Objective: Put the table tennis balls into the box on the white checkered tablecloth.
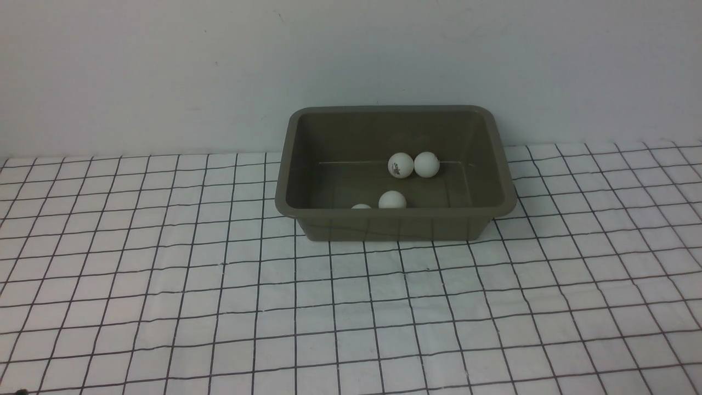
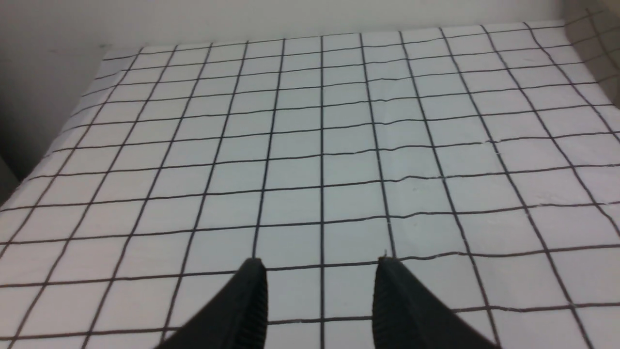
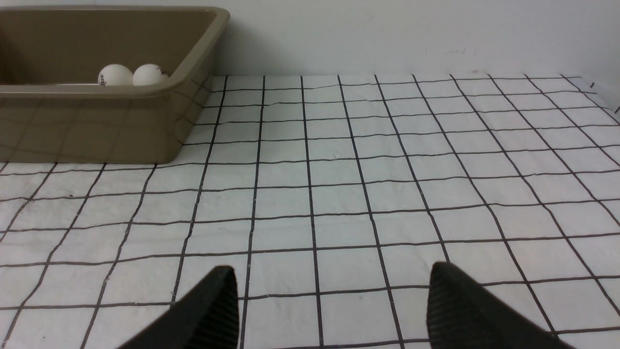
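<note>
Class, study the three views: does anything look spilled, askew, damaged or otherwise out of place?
Nothing stands out. The box sits upright on the white checkered tablecloth, which is only slightly wrinkled. Four table tennis balls lie inside the box, one barely showing above the near rim. No ball shows on the cloth in any view.

the left gripper hangs over the white checkered tablecloth, its fingertips apart, holding nothing.
</note>
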